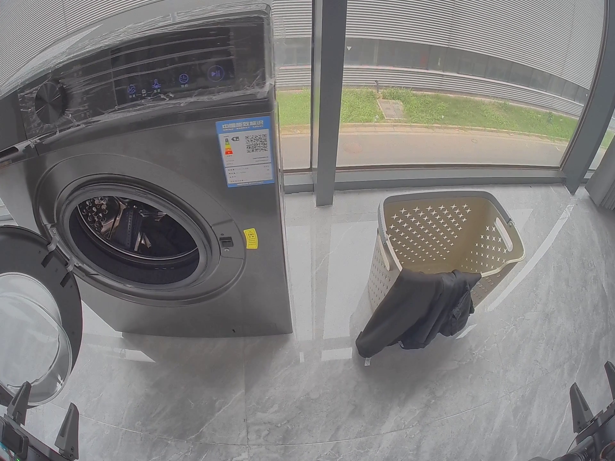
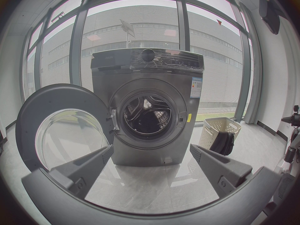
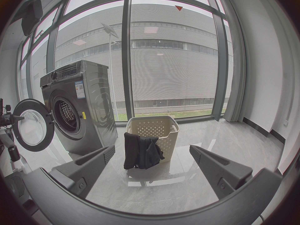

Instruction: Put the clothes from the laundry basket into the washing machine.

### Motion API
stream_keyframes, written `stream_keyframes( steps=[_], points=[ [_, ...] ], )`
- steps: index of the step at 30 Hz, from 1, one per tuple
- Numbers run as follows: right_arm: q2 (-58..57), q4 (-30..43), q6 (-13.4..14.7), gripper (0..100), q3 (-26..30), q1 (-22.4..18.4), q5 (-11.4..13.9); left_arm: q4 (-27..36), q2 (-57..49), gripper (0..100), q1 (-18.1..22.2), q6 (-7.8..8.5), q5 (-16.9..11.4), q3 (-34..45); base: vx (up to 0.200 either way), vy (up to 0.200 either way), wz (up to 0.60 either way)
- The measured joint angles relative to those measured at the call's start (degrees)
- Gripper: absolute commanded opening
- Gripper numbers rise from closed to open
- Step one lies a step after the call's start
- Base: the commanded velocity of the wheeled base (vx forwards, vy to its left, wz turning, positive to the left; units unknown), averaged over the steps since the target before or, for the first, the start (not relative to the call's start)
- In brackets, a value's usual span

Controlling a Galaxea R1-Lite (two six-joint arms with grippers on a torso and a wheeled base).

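Observation:
A beige perforated laundry basket stands on the floor by the window. A black garment hangs over its near rim and down its front. To its left stands a grey front-loading washing machine with its round door swung open; the drum looks dark inside. My left gripper is open, low at the near left, well back from the machine. My right gripper is open at the near right, short of the basket.
Glossy grey marble floor stretches between me and both objects. Floor-to-ceiling windows with a dark mullion stand behind them. A white wall runs to the right of the basket.

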Motion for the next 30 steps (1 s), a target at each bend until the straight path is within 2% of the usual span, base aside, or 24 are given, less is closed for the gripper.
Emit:
stream_keyframes(
  steps=[8,30],
  points=[
    [0.0,0.01,0.0,100,0.0,0.0,-0.01,0.0,0.0,100,0.0,-0.06,0.09,0.0,0.0,0.0,0.0],
    [0.05,0.0,0.0,100,0.0,0.0,0.0,0.06,0.02,100,0.0,-0.02,0.0,0.0,0.0,-0.2,0.0]
  ],
)
